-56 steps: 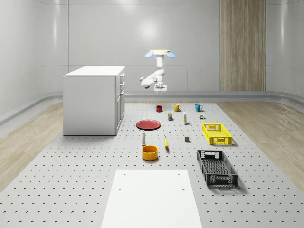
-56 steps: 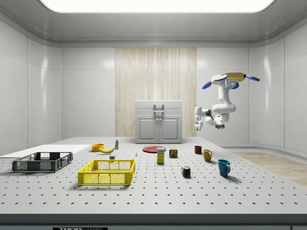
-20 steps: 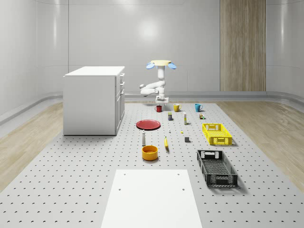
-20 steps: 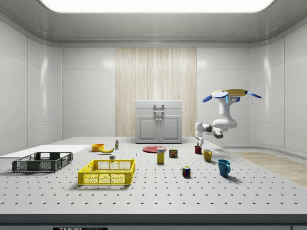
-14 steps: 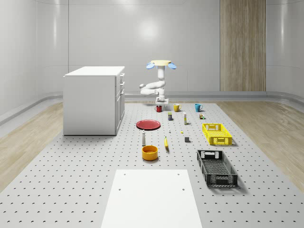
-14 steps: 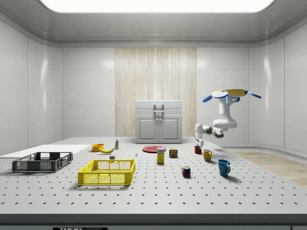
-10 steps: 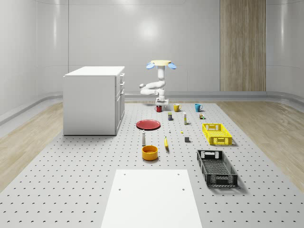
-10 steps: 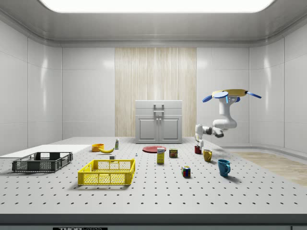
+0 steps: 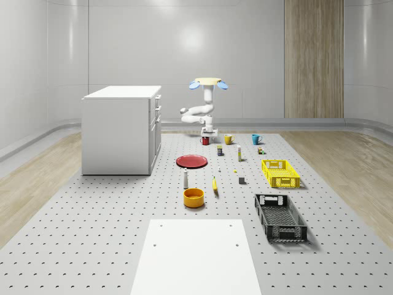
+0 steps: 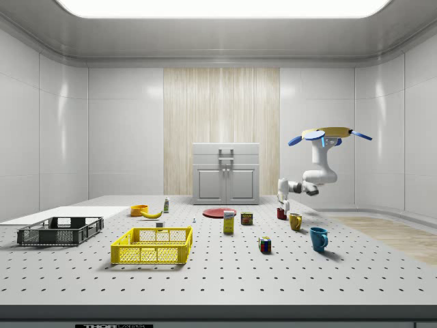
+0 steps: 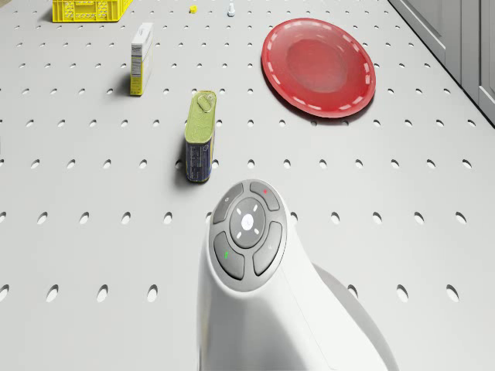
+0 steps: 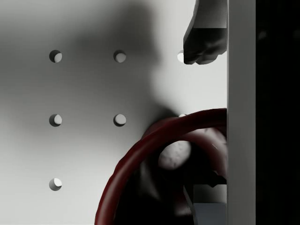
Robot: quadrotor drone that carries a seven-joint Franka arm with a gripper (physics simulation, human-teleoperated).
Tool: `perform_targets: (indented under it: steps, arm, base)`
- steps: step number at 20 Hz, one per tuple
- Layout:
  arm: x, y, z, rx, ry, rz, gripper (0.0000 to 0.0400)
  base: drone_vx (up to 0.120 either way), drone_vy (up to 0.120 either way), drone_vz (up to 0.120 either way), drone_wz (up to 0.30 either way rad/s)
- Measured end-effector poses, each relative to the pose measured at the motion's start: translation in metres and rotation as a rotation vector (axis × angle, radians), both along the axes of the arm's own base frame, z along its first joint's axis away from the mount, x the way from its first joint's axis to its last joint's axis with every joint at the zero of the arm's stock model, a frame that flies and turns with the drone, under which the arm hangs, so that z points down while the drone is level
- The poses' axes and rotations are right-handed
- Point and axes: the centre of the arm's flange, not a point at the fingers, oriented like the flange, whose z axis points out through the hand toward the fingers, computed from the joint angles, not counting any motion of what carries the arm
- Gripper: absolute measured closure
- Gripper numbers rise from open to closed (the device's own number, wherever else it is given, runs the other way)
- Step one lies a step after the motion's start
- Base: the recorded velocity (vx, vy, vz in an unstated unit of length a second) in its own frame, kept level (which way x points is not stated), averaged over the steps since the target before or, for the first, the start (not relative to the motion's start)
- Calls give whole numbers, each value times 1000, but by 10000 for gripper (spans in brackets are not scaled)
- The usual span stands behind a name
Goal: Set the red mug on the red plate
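While the drone (image 9: 208, 82) hovers over the far end of the perforated table (image 9: 123, 203), its white arm (image 9: 198, 112) bends down so that the gripper (image 9: 209, 133) hangs right at the red mug (image 9: 205, 141), which stands on the table surface at the whole-scene view's left end of a row with a yellow mug (image 9: 228, 139) and a blue mug (image 9: 256, 139). In the wrist view the mug's dark red rim (image 12: 154, 140) curves between two fingers (image 12: 206, 33), one outside the rim and the other down within the mug's opening, so they stand apart astride the wall; whether they press on it cannot be told. The red plate (image 9: 191, 161) lies flat and bare nearer the camera, well apart from the mug, with a tin can (image 11: 200, 136) and a small box (image 11: 141, 58) on the table beside it in the drone view. A white cabinet (image 9: 121, 129) stands at the whole-scene view's left, a yellow crate (image 9: 280, 173) and a black crate (image 9: 280, 217) at its right
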Motion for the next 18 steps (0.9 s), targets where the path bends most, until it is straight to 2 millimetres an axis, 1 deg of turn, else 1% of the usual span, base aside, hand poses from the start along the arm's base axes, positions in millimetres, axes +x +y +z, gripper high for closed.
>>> perform_targets:
  steps: [1, 3, 6, 9, 12, 18]
  arm:
    - [0, 0, 0, 0, 0, 0, 180]
    - [0, 0, 1, 0, 0, 0, 227]
    - [0, 0, 1, 0, 0, 0, 266]
    - [0, 0, -2, 0, 0, 0, 284]
    - [0, 1, -10, 0, 0, 0, 292]
    - [0, 1, -22, 0, 0, 0, 298]
  base:
    - [0, 0, 0, 0]
    - [0, 0, 0, 0]
    - [0, 0, 0, 0]
    - [0, 0, 0, 0]
    - [13, 0, 107, 0]
    - [120, -113, 120, 0]
